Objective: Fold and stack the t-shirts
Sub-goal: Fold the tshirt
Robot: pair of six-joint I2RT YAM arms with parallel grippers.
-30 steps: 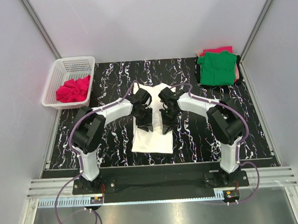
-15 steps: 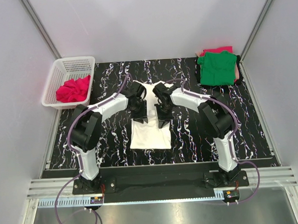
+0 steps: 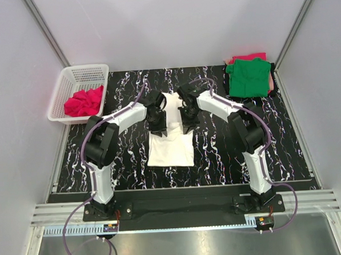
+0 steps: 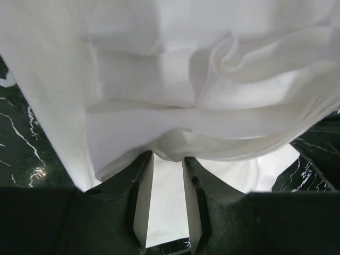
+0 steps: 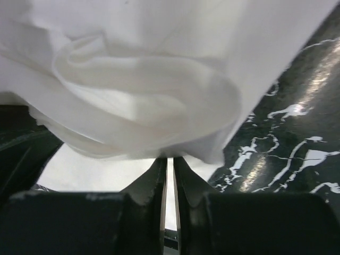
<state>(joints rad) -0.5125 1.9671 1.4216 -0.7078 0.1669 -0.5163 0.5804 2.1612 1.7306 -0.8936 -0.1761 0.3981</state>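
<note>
While pinching white t-shirt [image 3: 170,146] mid-fold in left gripper [image 4: 168,159] and right gripper [image 5: 167,160], leaves green t-shirt [image 3: 248,78] stacked, red t-shirt [image 3: 83,102] untouched.

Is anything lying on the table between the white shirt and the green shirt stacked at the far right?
Nothing visible does: the table shows only bare marble between the white shirt and the green shirt.
</note>
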